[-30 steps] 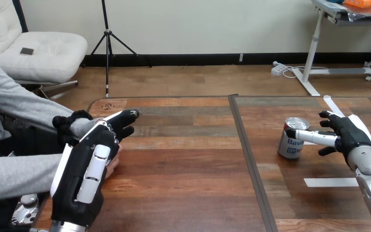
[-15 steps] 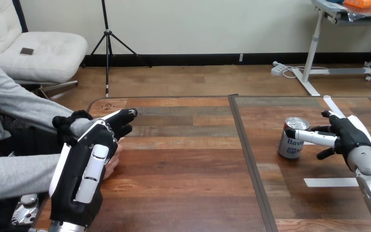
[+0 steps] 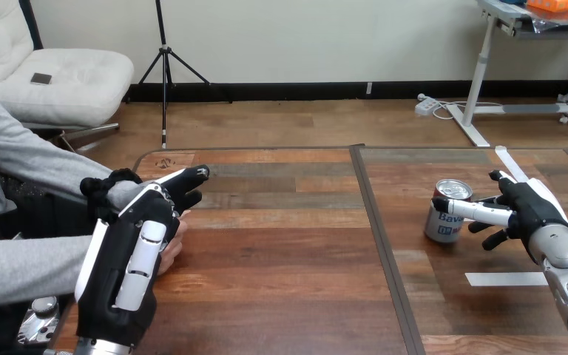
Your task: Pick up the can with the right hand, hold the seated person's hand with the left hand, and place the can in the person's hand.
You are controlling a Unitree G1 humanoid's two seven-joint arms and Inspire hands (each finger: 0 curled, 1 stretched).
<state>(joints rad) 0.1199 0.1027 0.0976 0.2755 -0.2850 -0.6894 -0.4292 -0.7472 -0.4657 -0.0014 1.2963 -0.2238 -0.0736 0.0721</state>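
Right hand (image 3: pixel 525 211) at can (image 3: pixel 442 222), right side; fingers apart, one straight across can front. Left hand (image 3: pixel 129 259) over person's hand (image 3: pixel 174 242) at table (image 3: pixel 288 251) left edge, fingers straight. Bare wood between.

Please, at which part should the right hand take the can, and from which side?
Grip the can round its side wall at mid-height, coming from the right, where the right hand is. It stands upright, and its round wall suits a wrapping hold.
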